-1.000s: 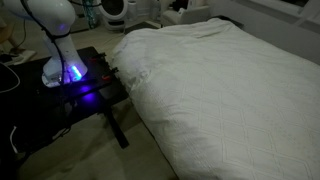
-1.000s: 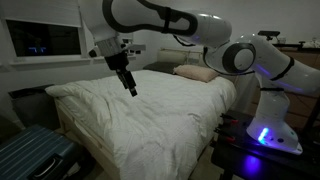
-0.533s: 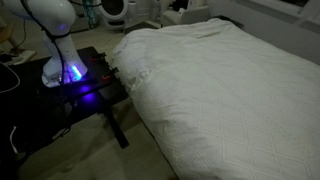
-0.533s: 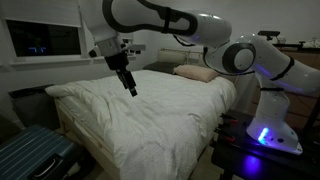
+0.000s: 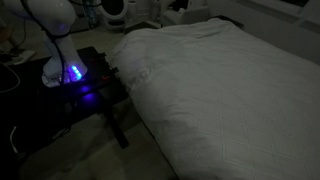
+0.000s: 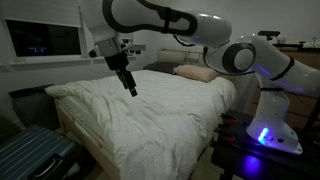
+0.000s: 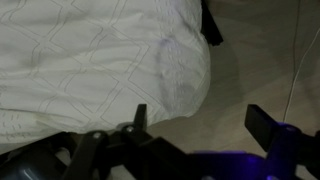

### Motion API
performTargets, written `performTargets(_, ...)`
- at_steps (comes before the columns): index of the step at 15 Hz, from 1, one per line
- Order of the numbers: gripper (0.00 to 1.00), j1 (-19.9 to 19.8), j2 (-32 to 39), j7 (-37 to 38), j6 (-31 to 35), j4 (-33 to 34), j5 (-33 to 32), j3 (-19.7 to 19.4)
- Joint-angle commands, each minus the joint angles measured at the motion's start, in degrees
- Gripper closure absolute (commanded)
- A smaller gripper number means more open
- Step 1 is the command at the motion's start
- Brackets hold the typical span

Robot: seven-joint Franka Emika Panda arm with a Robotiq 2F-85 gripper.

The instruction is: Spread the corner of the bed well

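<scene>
The bed (image 6: 150, 115) is wide, covered by a white quilted duvet, and shows in both exterior views (image 5: 230, 100). My gripper (image 6: 130, 86) hangs in the air above the duvet near a corner of the bed, open and empty. In the wrist view the open fingers (image 7: 200, 120) frame a puffy, wrinkled duvet corner (image 7: 185, 75) that hangs down over the floor. The same rounded corner shows in an exterior view (image 5: 125, 50) next to the black table. The gripper touches nothing.
My base stands on a small black table (image 5: 85, 85) with blue light, close beside the bed. A pillow (image 6: 195, 72) lies at the head. A dark ribbed case (image 6: 30, 155) stands at the bed's foot. Beige floor (image 7: 250, 70) lies beside the corner.
</scene>
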Motion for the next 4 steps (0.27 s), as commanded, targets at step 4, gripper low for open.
performTargets(4,0.00,0.1,0.8,-0.1,-0.5,0.4,0.0,0.1)
